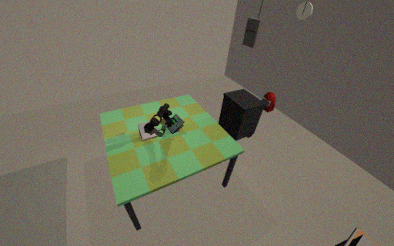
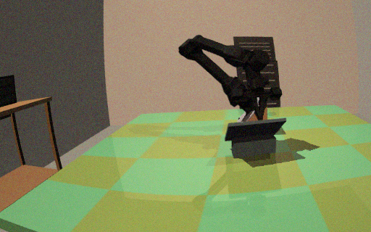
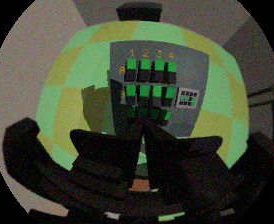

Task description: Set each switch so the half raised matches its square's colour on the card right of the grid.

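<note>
The pincer, clenched on nothing, hides part of the panel's near row. The panel stands on the tabletop; a dark cabinet stands beyond the table edge.

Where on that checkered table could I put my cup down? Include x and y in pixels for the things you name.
Probably the wide stretch of table (image 1: 186,159) (image 2: 168,174) between the switch panel (image 1: 179,124) (image 2: 255,131) (image 3: 190,62) and the table's dark-legged edge. It's crowded around the arm (image 1: 165,112) (image 2: 211,67) and panel, where the fingers work.
</note>
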